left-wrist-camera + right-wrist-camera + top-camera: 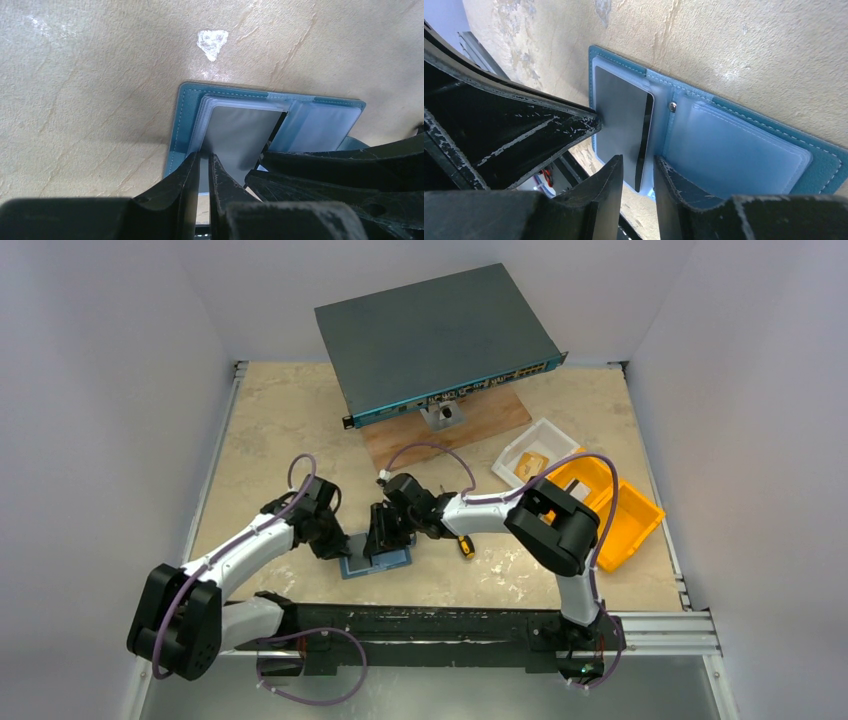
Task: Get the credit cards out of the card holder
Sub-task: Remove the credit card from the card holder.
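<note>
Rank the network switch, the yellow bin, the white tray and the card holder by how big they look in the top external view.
1. network switch, largest by far.
2. yellow bin, though partly hidden.
3. white tray, also partly hidden, so its rank against the bin is unsure.
4. card holder, smallest.

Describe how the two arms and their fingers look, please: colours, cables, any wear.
Both the left arm and right arm have white links between bulky black joint housings, with a purple cable looping along each. The fingers are black, tapering wedges, scuffed with pale scratches.
</note>
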### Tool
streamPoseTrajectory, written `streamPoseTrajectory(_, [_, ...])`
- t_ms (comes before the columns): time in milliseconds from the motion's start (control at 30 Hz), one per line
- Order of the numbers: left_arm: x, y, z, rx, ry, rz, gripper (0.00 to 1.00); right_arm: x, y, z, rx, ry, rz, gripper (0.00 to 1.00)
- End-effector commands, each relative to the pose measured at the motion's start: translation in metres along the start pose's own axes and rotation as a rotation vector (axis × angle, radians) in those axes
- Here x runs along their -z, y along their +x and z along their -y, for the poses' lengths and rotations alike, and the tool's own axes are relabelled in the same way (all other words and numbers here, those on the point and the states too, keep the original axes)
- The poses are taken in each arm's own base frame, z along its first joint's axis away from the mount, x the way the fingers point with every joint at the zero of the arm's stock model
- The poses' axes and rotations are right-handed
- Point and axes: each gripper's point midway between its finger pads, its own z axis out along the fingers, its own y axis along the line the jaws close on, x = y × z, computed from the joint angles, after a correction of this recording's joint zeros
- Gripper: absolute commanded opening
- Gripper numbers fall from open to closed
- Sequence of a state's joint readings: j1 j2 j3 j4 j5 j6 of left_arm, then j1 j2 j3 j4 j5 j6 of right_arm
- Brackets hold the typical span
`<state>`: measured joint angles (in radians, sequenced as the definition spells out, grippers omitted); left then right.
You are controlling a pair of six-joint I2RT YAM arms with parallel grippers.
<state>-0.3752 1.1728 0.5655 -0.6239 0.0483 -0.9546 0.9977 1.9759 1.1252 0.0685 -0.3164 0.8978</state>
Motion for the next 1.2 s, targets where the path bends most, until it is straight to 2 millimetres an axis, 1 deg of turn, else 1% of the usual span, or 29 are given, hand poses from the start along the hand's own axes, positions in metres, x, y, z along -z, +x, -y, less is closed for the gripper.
streamPoseTrajectory(0, [-0.004, -0.002, -0.004, -0.004, -0.003, 0.018, 0.11, -0.002, -0.001, -0.002, -0.008, -0.031, -0.002, 0.29])
streamPoseTrajectory(167, [-0.008, 0.004, 0.002, -0.010, 0.035, -0.016, 0.07, -0.004, 0.000, 0.000, -0.015, -0.036, -0.007, 0.29])
streamPoseTrajectory(400, [-0.015, 0.011, 0.010, 0.002, 0.062, -0.052, 0.04, -0.007, 0.003, 0.000, -0.026, -0.056, -0.019, 0.29])
streamPoseTrajectory(500, [-0.017, 0.010, 0.006, 0.015, 0.026, -0.054, 0.02, -0.004, 0.001, 0.003, -0.037, -0.065, -0.013, 0.29])
streamPoseTrajectory(533, [-0.017, 0.011, 0.002, 0.021, 0.003, -0.055, 0.00, -0.002, 0.000, 0.003, -0.042, -0.072, -0.008, 0.29])
streamPoseTrajectory(633, [-0.019, 0.012, -0.009, 0.050, -0.045, -0.048, 0.00, 0.007, -0.007, 0.006, -0.067, -0.112, 0.010, 0.29])
streamPoseTrajectory(733, [-0.020, 0.014, -0.015, 0.060, -0.074, -0.052, 0.00, 0.016, -0.011, 0.009, -0.082, -0.138, 0.028, 0.29])
streamPoseTrajectory(800, [-0.022, 0.016, -0.016, 0.068, -0.083, -0.059, 0.00, 0.020, -0.015, 0.008, -0.084, -0.155, 0.042, 0.29])
streamPoseTrajectory(1000, [-0.022, 0.016, -0.016, 0.078, -0.090, -0.064, 0.00, 0.028, -0.016, 0.003, -0.140, -0.262, 0.047, 0.29])
streamPoseTrajectory(1167, [-0.021, 0.015, -0.015, 0.078, -0.090, -0.063, 0.00, 0.029, -0.017, 0.000, -0.157, -0.298, 0.047, 0.29])
